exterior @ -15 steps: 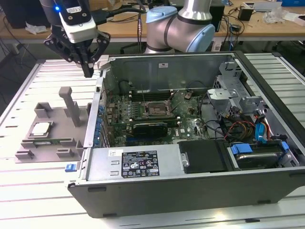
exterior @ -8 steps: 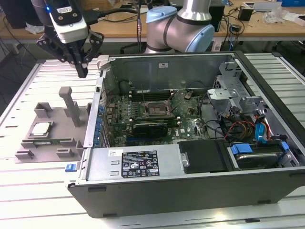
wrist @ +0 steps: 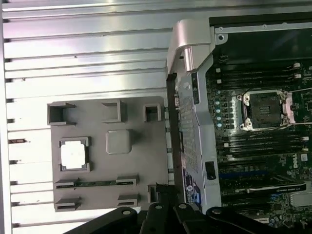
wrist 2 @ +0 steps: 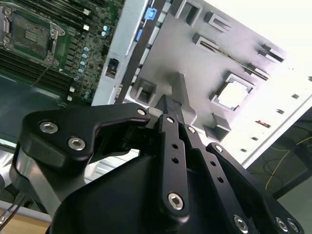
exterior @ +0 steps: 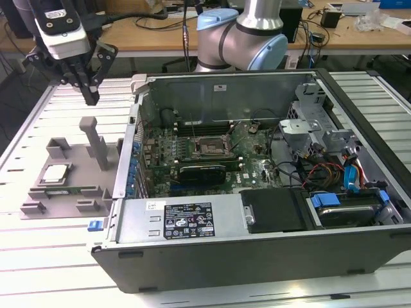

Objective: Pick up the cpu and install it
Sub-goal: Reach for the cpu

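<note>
The cpu [exterior: 54, 173] is a small silver-grey square lying flat in a recess of the grey holder [exterior: 76, 168] on the table, at the exterior view's left of the open computer case. Both wrist views show the cpu [wrist 2: 236, 93] [wrist: 74, 155] in that recess. My gripper [exterior: 92, 97] hangs in the air well above the holder's far edge, shut with nothing in it. Its black fingers [wrist 2: 171, 127] meet at the tips. The dark socket [exterior: 207, 146] with its metal frame sits on the green motherboard [exterior: 253, 160] inside the case, also seen as the socket [wrist: 265, 109] [wrist 2: 29, 36].
An upright grey post [exterior: 96, 141] rises from the holder beside the cpu. A thin green memory stick [wrist: 92, 184] lies in a holder slot. The case's side wall [exterior: 131, 147] stands between holder and motherboard. Cables and drive bays [exterior: 334, 167] fill the case's right end.
</note>
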Tool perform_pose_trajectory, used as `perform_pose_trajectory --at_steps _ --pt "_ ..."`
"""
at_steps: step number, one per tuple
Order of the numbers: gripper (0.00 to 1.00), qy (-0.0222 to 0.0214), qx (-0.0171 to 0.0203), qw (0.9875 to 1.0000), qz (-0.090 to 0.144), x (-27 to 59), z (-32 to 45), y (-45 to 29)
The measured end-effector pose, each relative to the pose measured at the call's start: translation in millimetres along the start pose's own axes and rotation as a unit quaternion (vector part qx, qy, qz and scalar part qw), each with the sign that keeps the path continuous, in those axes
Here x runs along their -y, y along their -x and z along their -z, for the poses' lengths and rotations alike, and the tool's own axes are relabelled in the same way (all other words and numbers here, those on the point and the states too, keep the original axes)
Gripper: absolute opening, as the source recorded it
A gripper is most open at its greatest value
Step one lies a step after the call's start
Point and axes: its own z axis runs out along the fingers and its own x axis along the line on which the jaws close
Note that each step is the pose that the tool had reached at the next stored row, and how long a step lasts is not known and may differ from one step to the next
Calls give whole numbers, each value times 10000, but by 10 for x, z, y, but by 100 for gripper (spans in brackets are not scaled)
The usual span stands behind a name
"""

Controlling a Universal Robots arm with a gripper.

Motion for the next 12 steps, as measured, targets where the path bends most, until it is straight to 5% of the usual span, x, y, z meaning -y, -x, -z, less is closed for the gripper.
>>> perform_pose_trajectory --at_steps 12 --pt "11 0 2 10000 1 29 10 -384"
